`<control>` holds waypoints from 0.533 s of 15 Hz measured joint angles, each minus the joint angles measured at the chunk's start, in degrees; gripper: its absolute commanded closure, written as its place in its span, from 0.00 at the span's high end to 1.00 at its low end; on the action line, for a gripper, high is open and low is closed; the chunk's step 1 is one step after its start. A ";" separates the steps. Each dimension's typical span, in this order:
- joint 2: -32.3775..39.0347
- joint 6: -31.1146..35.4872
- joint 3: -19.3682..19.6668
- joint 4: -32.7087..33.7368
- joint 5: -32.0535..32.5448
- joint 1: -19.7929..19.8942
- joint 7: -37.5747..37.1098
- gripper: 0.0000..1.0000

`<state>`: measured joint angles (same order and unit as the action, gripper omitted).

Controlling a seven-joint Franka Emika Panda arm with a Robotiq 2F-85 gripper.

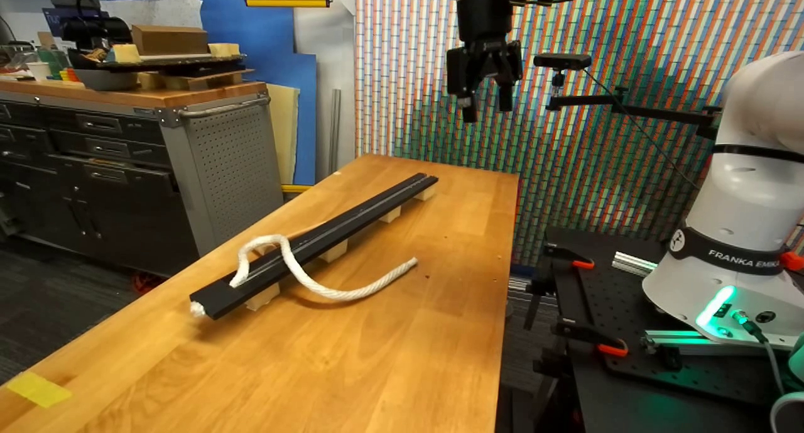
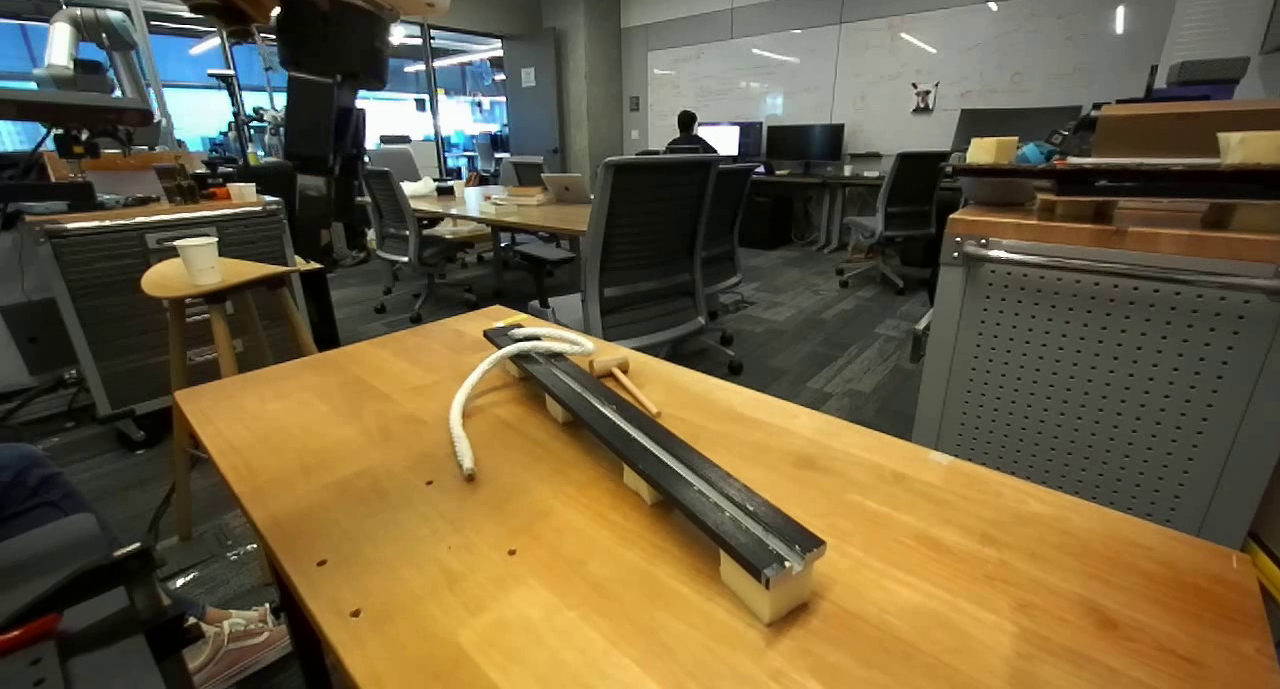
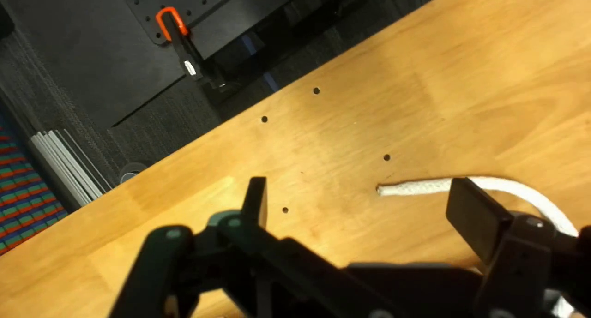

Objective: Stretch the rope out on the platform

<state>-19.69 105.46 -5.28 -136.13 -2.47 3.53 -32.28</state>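
The off-white rope [image 1: 339, 295] has one end on top of the black platform [image 1: 352, 222], near the bar's pale end. It bends over the bar's side, crosses back over the top, and curves down onto the wooden table to a free end. The rope [image 2: 457, 409] and platform [image 2: 680, 469] also show in an exterior view from the bar's opposite end. My gripper [image 1: 487, 108] hangs high above the table, open and empty, well apart from both; it also shows at the upper left [image 2: 312, 249]. In the wrist view, the rope's free end [image 3: 415, 187] appears between my spread fingers [image 3: 358, 184], far below.
Pale blocks [image 2: 765, 589] hold the bar above the wooden table [image 1: 402, 370]. A small wooden mallet [image 2: 610, 367] lies beside the bar. Yellow tape [image 1: 39, 389] marks a table corner. A grey cart [image 1: 232, 144] stands beyond the table. A camera on an arm [image 1: 562, 61] is beside my gripper.
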 measured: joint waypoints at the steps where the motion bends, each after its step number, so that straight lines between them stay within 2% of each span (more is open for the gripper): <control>1: 0.52 2.14 -0.13 -0.07 -0.86 0.00 -1.57 1.00; 4: 2.54 6.63 -0.81 -0.12 -1.16 -0.03 -5.42 1.00; 8: 3.43 7.70 -1.74 -0.14 -0.68 -0.82 -7.29 1.00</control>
<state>-16.26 113.15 -7.02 -136.26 -3.15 2.71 -39.57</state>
